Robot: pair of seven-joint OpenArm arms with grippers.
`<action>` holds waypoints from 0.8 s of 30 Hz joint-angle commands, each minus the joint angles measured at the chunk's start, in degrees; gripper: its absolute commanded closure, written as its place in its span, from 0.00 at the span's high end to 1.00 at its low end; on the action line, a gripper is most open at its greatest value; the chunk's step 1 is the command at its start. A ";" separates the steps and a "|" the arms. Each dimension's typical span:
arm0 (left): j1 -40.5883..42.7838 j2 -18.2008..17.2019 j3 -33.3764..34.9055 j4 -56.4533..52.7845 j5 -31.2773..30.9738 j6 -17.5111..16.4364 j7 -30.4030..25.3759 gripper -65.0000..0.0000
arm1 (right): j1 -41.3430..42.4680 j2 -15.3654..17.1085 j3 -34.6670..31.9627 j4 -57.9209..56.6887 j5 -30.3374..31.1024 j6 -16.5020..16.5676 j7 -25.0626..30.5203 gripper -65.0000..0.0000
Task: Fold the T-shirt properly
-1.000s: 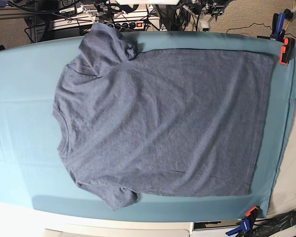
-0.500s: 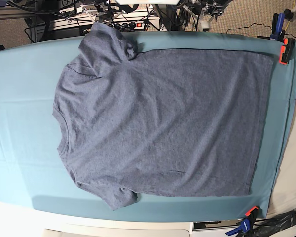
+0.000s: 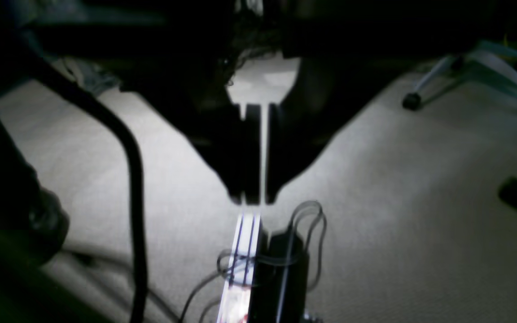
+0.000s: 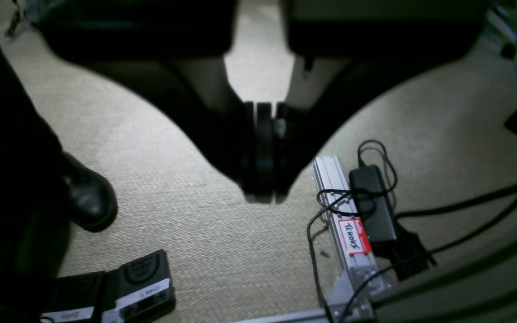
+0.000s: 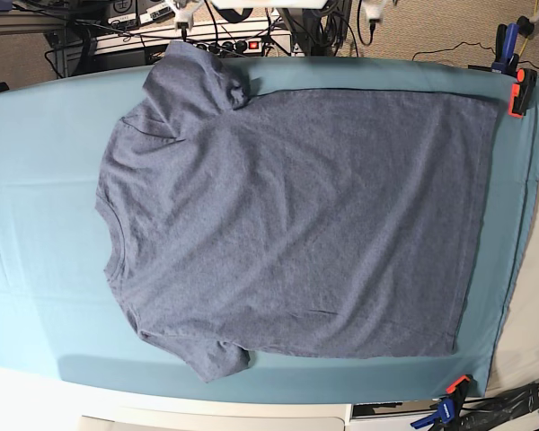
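The blue-grey T-shirt (image 5: 296, 224) lies spread flat on the teal table cloth (image 5: 36, 180), collar toward the left and hem toward the right. No lettering shows on the upper side. One sleeve (image 5: 193, 76) points to the far edge, the other (image 5: 216, 359) to the near edge. Neither gripper is over the shirt. In the left wrist view my left gripper (image 3: 254, 202) hangs above carpet floor, shut, with only a sliver of light between its dark fingers. My right gripper (image 4: 263, 197) is likewise shut and holds nothing, over the carpet.
Orange and blue clamps (image 5: 521, 90) (image 5: 454, 395) pin the cloth at the right corners. A power strip (image 5: 238, 43) and cables lie behind the table. On the floor are an aluminium rail (image 4: 346, 215), a black adapter (image 4: 373, 206), a black shoe (image 4: 90, 195) and chair castors (image 3: 411, 101).
Equipment at the top edge of the base view, behind the table, has shifted slightly. The T-shirt lies exactly as before.
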 commanded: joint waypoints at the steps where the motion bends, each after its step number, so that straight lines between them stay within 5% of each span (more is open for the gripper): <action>1: 1.68 -0.48 -0.04 1.46 -0.11 -0.46 1.03 0.06 | -1.22 0.79 0.11 1.60 -0.17 0.13 0.33 0.00; 9: 17.70 -7.30 -0.04 23.15 -0.96 -6.12 8.26 0.06 | -16.33 5.95 0.11 21.92 -1.84 0.20 -2.49 0.00; 20: 39.06 -22.27 -0.15 59.47 5.38 -3.63 7.87 0.06 | -35.98 19.41 0.17 50.45 -1.88 -0.13 -0.59 0.00; 24: 43.65 -24.96 -0.22 68.85 11.63 -2.29 8.13 0.06 | -40.74 21.38 0.17 58.69 -4.31 -5.62 -0.22 0.00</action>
